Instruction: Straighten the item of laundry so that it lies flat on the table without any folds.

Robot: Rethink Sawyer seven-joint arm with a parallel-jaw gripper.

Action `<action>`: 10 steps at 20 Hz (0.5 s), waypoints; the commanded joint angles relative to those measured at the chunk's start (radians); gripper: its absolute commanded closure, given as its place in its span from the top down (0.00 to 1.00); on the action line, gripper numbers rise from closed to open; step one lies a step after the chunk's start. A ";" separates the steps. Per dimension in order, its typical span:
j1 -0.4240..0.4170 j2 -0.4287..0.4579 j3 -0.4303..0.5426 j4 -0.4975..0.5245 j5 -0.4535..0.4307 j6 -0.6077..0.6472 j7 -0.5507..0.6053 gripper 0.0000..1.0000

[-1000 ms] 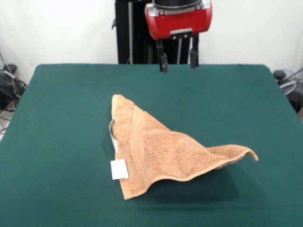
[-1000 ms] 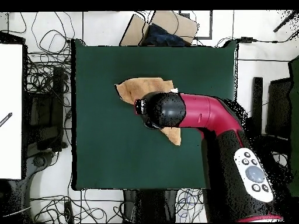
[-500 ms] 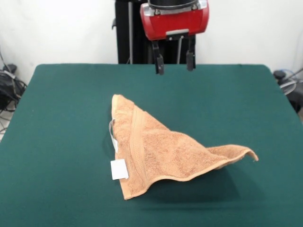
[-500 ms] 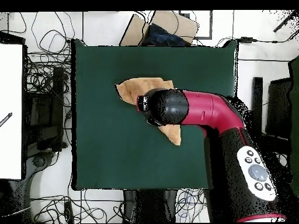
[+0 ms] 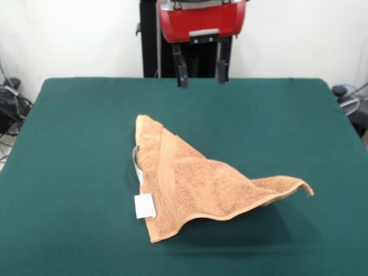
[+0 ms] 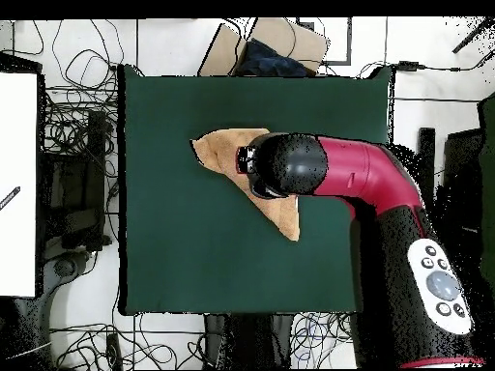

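The orange-tan towel [image 5: 190, 184] lies folded into a rough triangle on the green table [image 5: 69, 144]. A stripe band runs along its left side, with a white tag [image 5: 144, 205] beside it. Its right corner [image 5: 302, 187] curls up off the cloth. My gripper [image 5: 199, 72] hangs open and empty high above the towel. In the overhead view the red arm [image 6: 358, 184] covers much of the towel [image 6: 220, 150], and the gripper itself is hidden under the arm's black end.
Cables and boxes lie on the floor around the table [image 6: 174, 251] in the overhead view. A cardboard box [image 6: 261, 43] sits past the table's top edge. The black pedestal [image 5: 150, 40] stands behind the far side.
My gripper has moved left in the front view, staying open and empty. In the overhead view the arm's end has shifted right and up over the towel. The towel has not moved.
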 commanded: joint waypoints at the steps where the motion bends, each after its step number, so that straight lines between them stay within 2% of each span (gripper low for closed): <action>1: -0.053 0.028 0.002 0.012 -0.087 0.102 -0.139 1.00; 5: -0.078 0.026 -0.001 0.032 -0.096 0.068 -0.131 1.00; 7: -0.071 0.060 -0.008 0.003 -0.110 0.069 -0.116 1.00; 10: -0.057 0.157 -0.008 -0.055 -0.136 0.065 -0.107 1.00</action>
